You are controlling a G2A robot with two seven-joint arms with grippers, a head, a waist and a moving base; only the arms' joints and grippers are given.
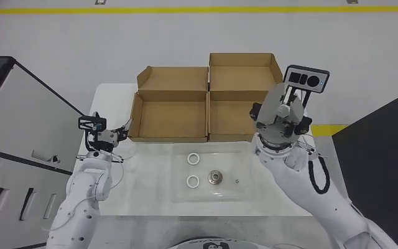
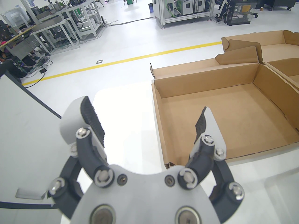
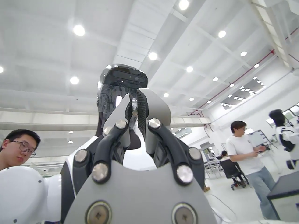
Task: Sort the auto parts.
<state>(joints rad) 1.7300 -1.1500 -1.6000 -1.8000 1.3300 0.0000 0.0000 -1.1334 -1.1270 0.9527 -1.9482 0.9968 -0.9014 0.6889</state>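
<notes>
Right wrist view: right hand (image 3: 133, 96) pinches small metal part (image 3: 134, 108).

The boxes (image 1: 173, 118) are plain brown, the table (image 1: 155, 187) white, the rings (image 1: 194, 159) white, the hub (image 1: 215, 177) grey, the pin (image 3: 134, 107) silver, the fingers (image 2: 70, 122) silver-backed with black ribbed pads (image 2: 92, 120), the floor line (image 1: 199, 9) yellow.

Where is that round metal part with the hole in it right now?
In the top view, the round metal part lies on the table, just right of the two white rings, nearer the robot than the right cardboard box.
</notes>
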